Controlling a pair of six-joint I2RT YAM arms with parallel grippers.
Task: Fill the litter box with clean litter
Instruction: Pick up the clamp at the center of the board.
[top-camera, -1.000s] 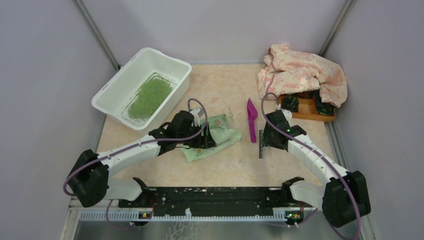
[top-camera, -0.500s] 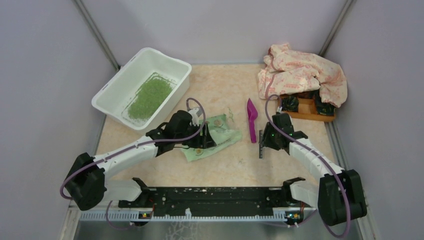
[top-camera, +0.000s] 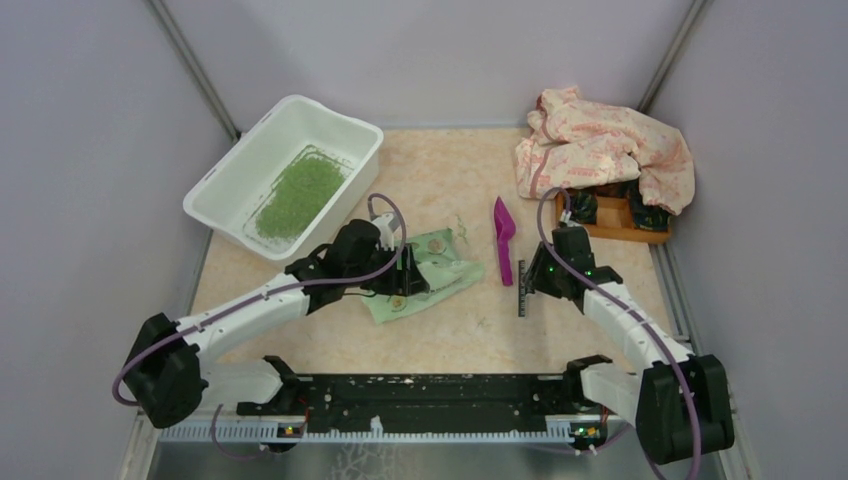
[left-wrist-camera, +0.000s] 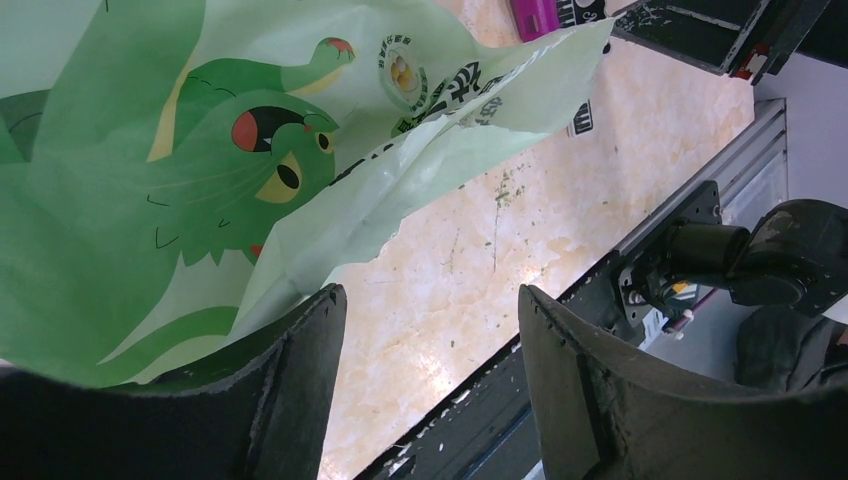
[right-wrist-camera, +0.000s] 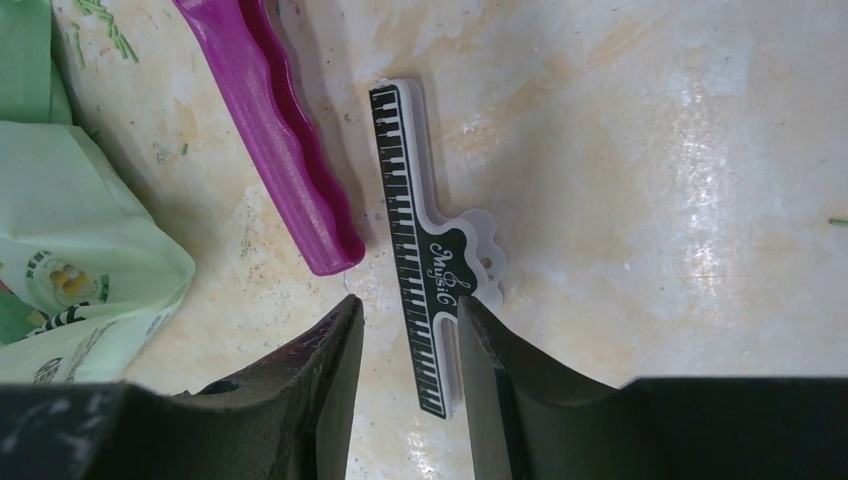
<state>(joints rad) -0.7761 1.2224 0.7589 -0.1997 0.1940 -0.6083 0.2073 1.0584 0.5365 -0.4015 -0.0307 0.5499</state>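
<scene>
The white litter box (top-camera: 238, 155) stands at the back left, with a patch of clean litter (top-camera: 298, 193) on its floor. A light green printed bag (top-camera: 440, 270) lies crumpled mid-table. My left gripper (top-camera: 406, 277) is open at the bag's near edge. In the left wrist view one finger (left-wrist-camera: 290, 380) lies against the bag (left-wrist-camera: 200, 150), and bare table shows between the jaws of the left gripper (left-wrist-camera: 430, 295). My right gripper (right-wrist-camera: 408, 305) is open and straddles the near end of a piano-print clip (right-wrist-camera: 405, 200). One finger is by the clip's side and a gap shows on the other side.
A purple scoop (top-camera: 503, 240) lies just left of the clip (top-camera: 521, 298). A pink patterned cloth (top-camera: 600, 145) drapes over an orange compartment tray (top-camera: 615, 222) at the back right. Stray green bits dot the table. The black rail (top-camera: 430, 395) runs along the near edge.
My right gripper's jaws have narrowed around the clip and the hand has turned slightly. The left arm has barely moved and stays open at the bag.
</scene>
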